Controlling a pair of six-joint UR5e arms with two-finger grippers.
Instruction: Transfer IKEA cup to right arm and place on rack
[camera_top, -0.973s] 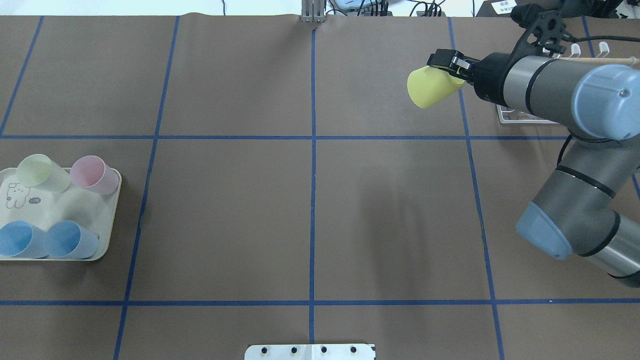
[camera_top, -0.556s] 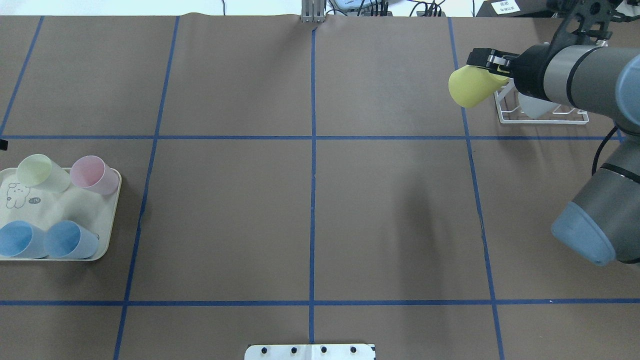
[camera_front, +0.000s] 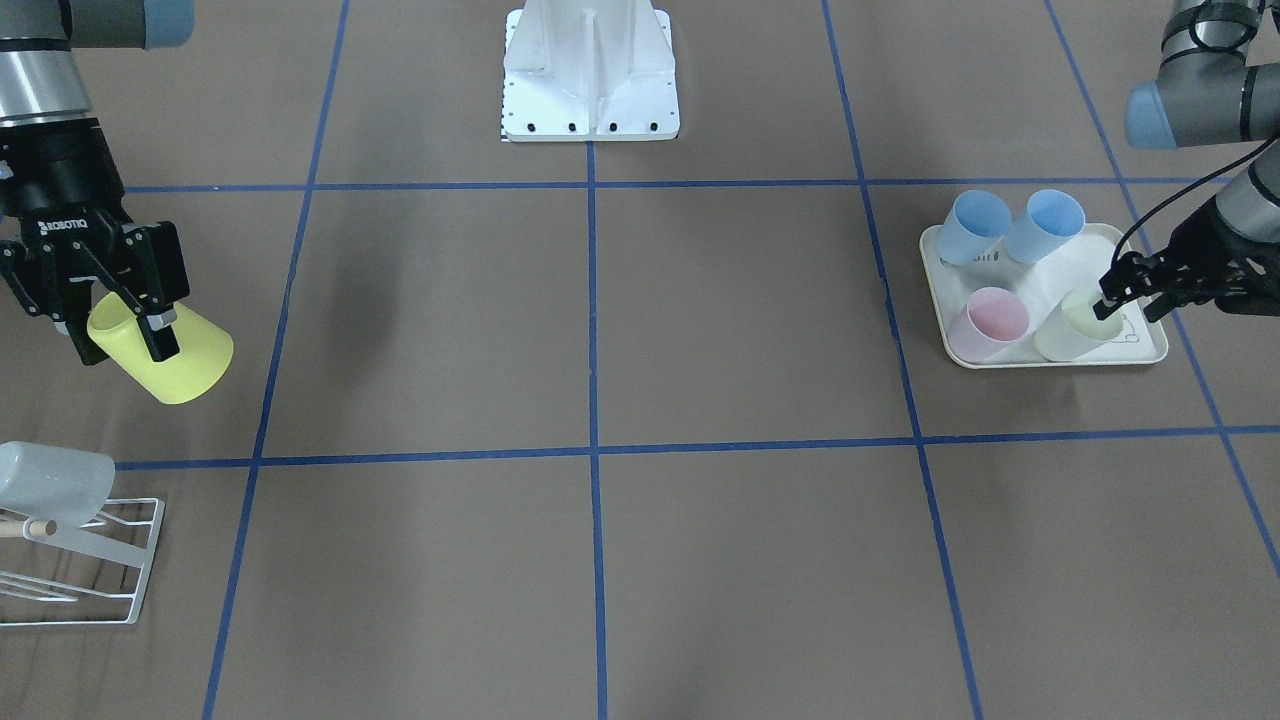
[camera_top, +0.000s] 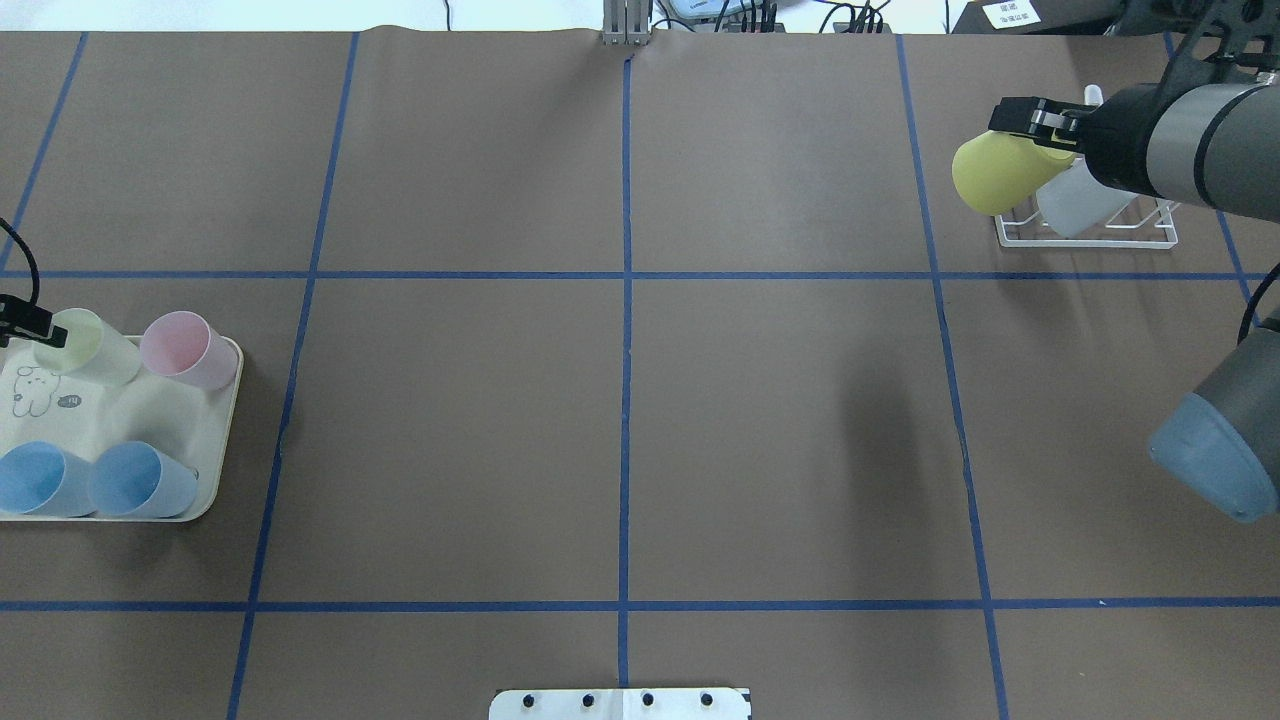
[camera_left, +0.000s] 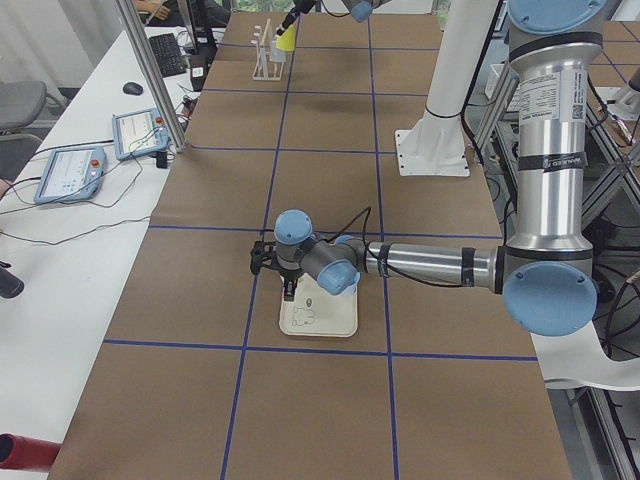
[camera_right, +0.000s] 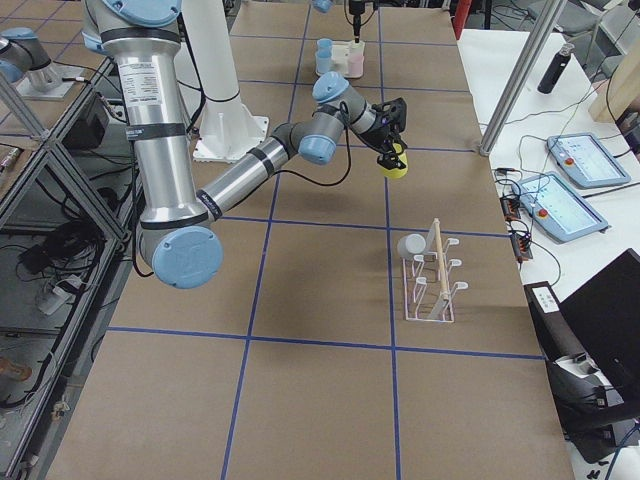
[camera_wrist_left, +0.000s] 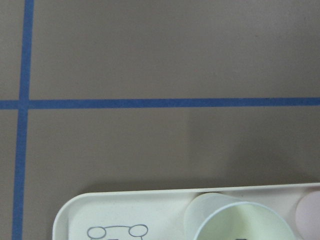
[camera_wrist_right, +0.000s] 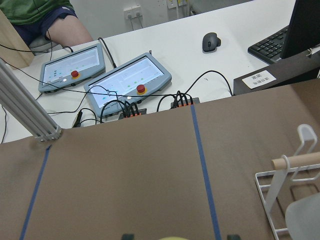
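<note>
Yellow cup (camera_front: 170, 362) is pinched near its base between the right gripper (camera_front: 118, 335)'s fingers (camera_front: 160, 338), with its rim jutting past them. Left gripper (camera_front: 1108, 295)'s finger spread is wide; whether it is narrowing cannot be told.

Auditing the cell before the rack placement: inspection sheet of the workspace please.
Surface: brown table cover with blue tape grid.
Job's things: yellow cup held in the air, short of the rack; a whitish cup sits on the rack.
Clutter: tray holding pale green cup, pink cup, two blue cups.
Grippers: right gripper shut on yellow cup; left gripper at the pale green cup's rim, not shut on it, closing or not unclear.
Cables: black cable loops by the left wrist.
Surroundings: two teach pendants, a seated person beyond the table.
</note>
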